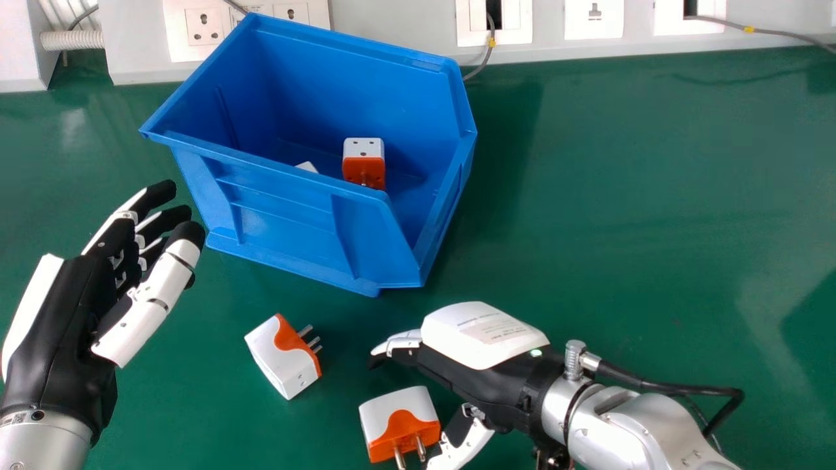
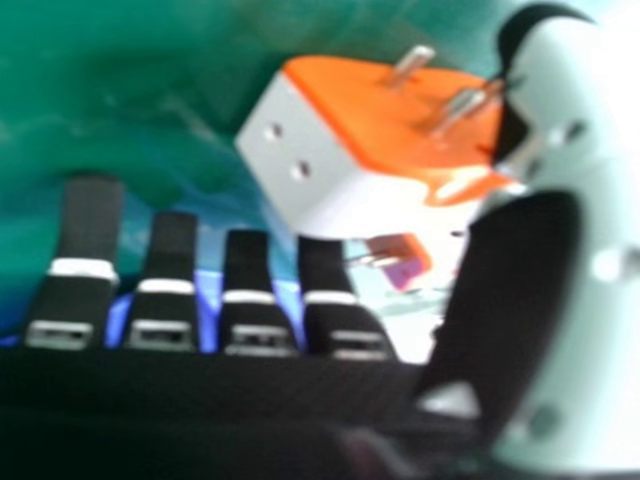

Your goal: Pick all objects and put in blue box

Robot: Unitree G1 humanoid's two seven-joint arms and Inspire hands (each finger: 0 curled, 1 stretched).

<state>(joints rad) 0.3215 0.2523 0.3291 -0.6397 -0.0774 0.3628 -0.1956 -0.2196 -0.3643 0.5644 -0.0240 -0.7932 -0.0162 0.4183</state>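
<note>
Right robot hand [image 1: 483,336], spread, brackets the near plug [image 1: 401,421], presumably to pinch it; left robot hand [image 1: 65,320], relaxed, hovers beside the box [image 1: 281,222], mouth-up to receive plugs.

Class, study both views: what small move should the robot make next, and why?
Probably the right hand should curl its fingers and thumb round the nearer adapter. In the head view its thumb is already beside that adapter, and in the right hand view the adapter sits between thumb and straight fingers, apparently not yet gripped.
</note>
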